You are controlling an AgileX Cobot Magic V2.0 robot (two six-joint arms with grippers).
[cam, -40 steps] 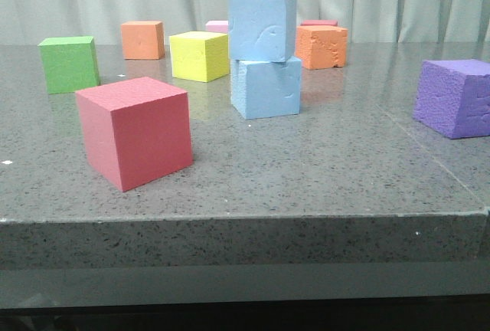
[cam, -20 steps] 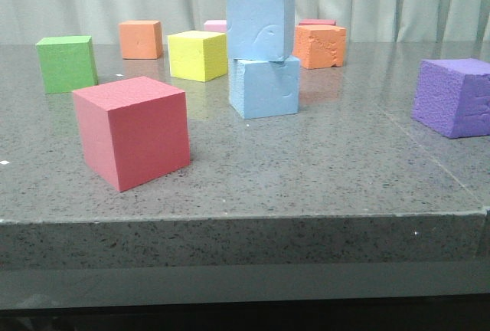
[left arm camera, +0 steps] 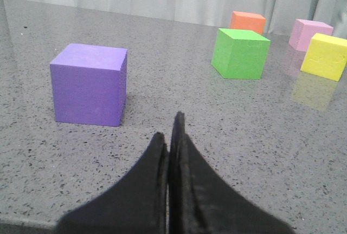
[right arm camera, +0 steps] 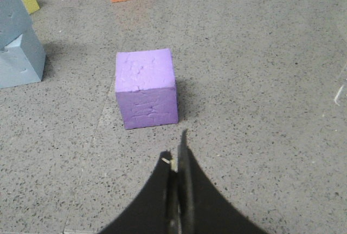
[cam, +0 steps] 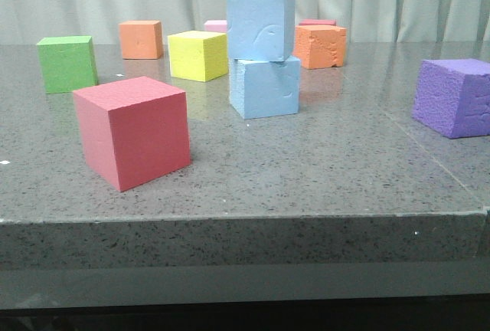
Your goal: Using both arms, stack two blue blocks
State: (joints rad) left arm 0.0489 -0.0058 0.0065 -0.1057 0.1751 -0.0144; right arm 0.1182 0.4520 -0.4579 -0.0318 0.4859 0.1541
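Both grippers closed and empty, blue stack already standing mid-table.

Left gripper [left arm camera: 171,136] pinched shut on nothing, low over bare table [cam: 337,170], facing a purple cube [left arm camera: 89,84] with green cube [left arm camera: 240,53], orange cube [left arm camera: 248,21], pink cube [left arm camera: 310,33] and yellow cube [left arm camera: 325,55] farther off. Right gripper [right arm camera: 178,155] likewise shut, empty, just near of another purple cube [right arm camera: 146,88]. Top blue block [cam: 260,26] resting on bottom blue block [cam: 265,86], twisted slightly off square, curved scuff on its front face; stack at center, right of yellow, behind the red cube [cam: 132,130]. Foam by the look: probably light, soft, dentable, grippy not slick; best taken across two opposite flat side faces at mid-height, gentle squeeze. No brands, labels or readable writing anywhere.
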